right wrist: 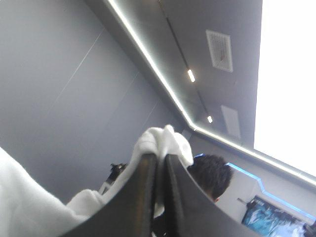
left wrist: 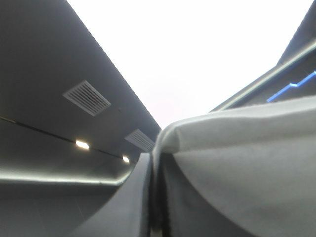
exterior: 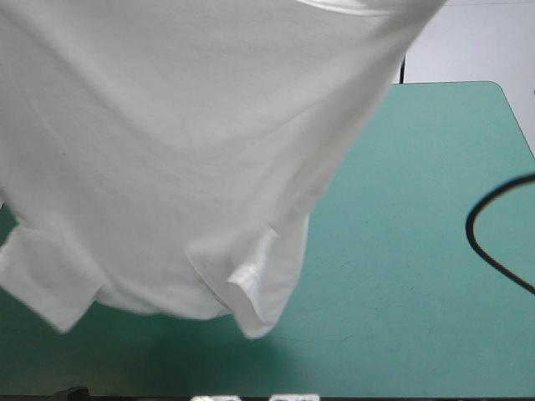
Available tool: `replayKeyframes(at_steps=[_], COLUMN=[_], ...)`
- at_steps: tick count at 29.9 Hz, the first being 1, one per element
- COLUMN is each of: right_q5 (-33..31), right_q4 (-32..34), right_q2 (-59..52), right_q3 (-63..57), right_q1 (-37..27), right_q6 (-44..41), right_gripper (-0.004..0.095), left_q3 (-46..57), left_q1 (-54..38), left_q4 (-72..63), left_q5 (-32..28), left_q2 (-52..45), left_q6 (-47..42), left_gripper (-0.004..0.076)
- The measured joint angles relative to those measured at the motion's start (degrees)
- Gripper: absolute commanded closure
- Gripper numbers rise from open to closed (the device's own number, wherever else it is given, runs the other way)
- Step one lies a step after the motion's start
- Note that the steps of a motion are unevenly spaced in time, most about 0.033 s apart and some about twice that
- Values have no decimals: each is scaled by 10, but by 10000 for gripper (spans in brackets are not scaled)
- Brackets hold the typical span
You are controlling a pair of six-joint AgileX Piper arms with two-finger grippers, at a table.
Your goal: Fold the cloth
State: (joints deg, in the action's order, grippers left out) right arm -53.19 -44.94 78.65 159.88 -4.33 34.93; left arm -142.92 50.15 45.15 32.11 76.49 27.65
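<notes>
While it hangs lifted in front of the high camera, the T-shirt [exterior: 167, 150] covers the upper left of that view as one broad white sheet and runs off at the top and left. It is over the surface [exterior: 418, 251] and hides most of the left half. The right half shows teal-green. The lower edge hangs loose toward the near edge of the surface and looks clear of the cover. One short sleeve [exterior: 46, 284] dangles at the cloth's lower left corner. A second flap [exterior: 251, 292] with a stitched, folded edge hangs at the lowest point, around the middle of the near edge.

Left wrist view: the left tool [left wrist: 154, 160] is pressed almost together, pinching the T-shirt [left wrist: 237, 168], with only a thin dark slit between the two sides. Both black fingers show uncovered. Cloth lies beyond one of them, bulging in a rounded fold past the tip and falling away on that side. The camera looks upward into the room.

Right wrist view: the right tool [right wrist: 161, 160] is also all but closed, pinching the T-shirt [right wrist: 165, 140]. Both black fingers [right wrist: 140, 197] show, with a narrow gap between them. A white bunch of fabric pokes out just past the tips. More white cloth trails off beside the tool, along the outer side of one finger.
</notes>
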Motion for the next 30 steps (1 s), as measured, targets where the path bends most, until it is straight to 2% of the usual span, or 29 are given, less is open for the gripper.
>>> replayKeyframes(at_steps=[4, 8, 11, 16, 20, 22, 24, 26, 27, 30], right_q5=[18, 14, -9, -77, -148, -172, -183, -183, -183, -180], right_q4=[21, 31, 47, 94, 129, 140, 146, 152, 155, 166], right_q2=[-18, -20, -8, 36, 94, 119, 137, 145, 147, 154], right_q3=[12, 13, 13, 13, 12, 7, -10, -32, -45, -95], right_q1=[0, 0, 0, 0, 0, 0, 0, 0, 0, 0], right_q6=[-2, -5, -23, -63, -91, -98, -101, -98, -95, -90], right_gripper=[908, 908, 908, 908, 908, 907, 907, 908, 908, 908], left_q3=[-14, -18, -17, 24, 104, 165, 233, 288, 325, 379], left_q1=[0, 0, 0, 0, -5, -29, -77, -140, -188, -293], left_q4=[0, 0, 0, 56, 110, 111, 89, 53, 26, -93], left_q5=[-25, 4, 63, 198, 242, 230, 187, 131, 84, -17], left_q2=[0, -1, 2, 17, 39, 51, 61, 69, 76, 96], left_q6=[13, 12, -13, -100, -183, -229, -277, -316, -342, -375], left_gripper=[741, 741, 741, 741, 741, 741, 740, 739, 737, 737])
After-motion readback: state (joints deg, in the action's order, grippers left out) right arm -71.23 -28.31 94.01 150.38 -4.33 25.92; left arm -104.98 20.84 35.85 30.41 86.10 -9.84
